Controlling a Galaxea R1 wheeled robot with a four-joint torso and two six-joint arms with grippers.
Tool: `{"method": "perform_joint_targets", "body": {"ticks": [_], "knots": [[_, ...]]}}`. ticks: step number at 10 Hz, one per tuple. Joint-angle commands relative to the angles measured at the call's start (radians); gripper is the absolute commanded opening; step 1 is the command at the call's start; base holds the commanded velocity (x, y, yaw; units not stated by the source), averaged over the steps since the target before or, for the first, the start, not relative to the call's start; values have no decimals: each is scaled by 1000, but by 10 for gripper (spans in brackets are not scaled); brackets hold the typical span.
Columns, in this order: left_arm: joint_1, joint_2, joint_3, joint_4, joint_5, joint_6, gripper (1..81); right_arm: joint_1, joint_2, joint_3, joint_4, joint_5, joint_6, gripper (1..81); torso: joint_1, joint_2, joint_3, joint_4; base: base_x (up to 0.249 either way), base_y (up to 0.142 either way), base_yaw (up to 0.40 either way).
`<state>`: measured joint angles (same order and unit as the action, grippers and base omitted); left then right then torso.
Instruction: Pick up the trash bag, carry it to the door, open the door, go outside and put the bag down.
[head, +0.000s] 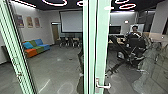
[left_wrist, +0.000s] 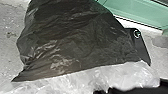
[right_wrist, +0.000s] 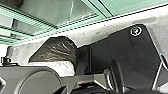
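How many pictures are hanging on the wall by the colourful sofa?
3. They hang in a row on the wall: the left picture, the middle picture and the right picture. The leftmost green frame could hide another.

Here's the robot's own body in the right wrist view, and it's a broad plate (right_wrist: 105, 53), nearly black, smooth-faced, with rounded corners! Look at that round fitting (right_wrist: 136, 31) near one corner: a pale ring circling a darker middle with a glint of green. Over to the jointed bar (right_wrist: 93, 77), dark grey with angular edges and lighter curved trim, running beside a bulky grey housing (right_wrist: 38, 80) marked by a large circular outline, rounded at the shoulder.
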<state>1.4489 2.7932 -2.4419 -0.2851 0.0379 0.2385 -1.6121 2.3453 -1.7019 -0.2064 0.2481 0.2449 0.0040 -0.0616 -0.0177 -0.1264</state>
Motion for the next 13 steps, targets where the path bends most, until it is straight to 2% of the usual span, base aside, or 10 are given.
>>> {"method": "perform_joint_targets", "body": {"ticks": [1, 5, 7, 10, 13], "knots": [[-68, -16, 4, -8, 59, 5, 10, 40, -174, 221, -11, 26, 4, 811, 0, 0, 0, 0, 0, 0, 0], [-69, -6, 4, -8, 59, 5, 10, 88, -347, 470, -15, 31, -4, 811, 0, 0, 0, 0, 0, 0, 0], [-69, -1, 3, -6, 59, 5, 10, 119, -403, 545, -15, 33, -6, 811, 0, 0, 0, 0, 0, 0, 0], [-68, 3, 3, -6, 59, 5, 10, 192, -533, 683, -7, 33, -4, 811, 0, 0, 0, 0, 0, 0, 0], [-68, 8, 1, -6, 59, 5, 10, 275, -633, 762, 38, 31, -4, 811, 0, 0, 0, 0, 0, 0, 0]]}}
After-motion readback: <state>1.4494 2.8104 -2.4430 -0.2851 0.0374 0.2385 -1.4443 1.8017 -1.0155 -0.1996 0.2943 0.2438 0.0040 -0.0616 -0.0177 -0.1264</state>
